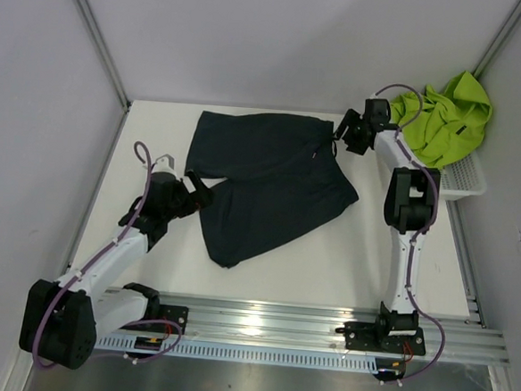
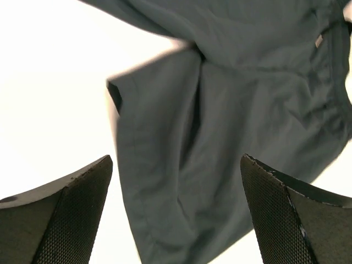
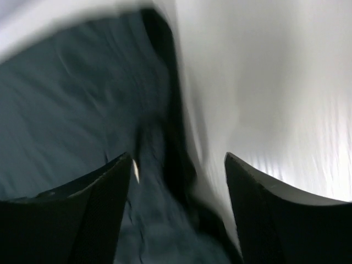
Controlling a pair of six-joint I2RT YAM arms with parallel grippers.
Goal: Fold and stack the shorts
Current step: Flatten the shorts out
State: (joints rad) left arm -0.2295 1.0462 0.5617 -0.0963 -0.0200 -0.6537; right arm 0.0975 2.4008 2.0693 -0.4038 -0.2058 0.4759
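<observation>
— Navy shorts (image 1: 270, 183)? Spread flat on counter (image 1: 355, 256); lime shorts (image 1: 445, 114) heaped in basket (image 1: 466, 179). Soft, light, floppy.
— With left claw (image 1: 204, 194) gaping and right claw (image 1: 343, 137) parted, both empty — probably best pinched at waistband corners.

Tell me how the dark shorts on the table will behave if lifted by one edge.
The dark navy fabric shorts look thin and creased, so they would probably droop and fold, not hold shape. Lying flat on the white table, they likely drag and bunch if pushed.
</observation>
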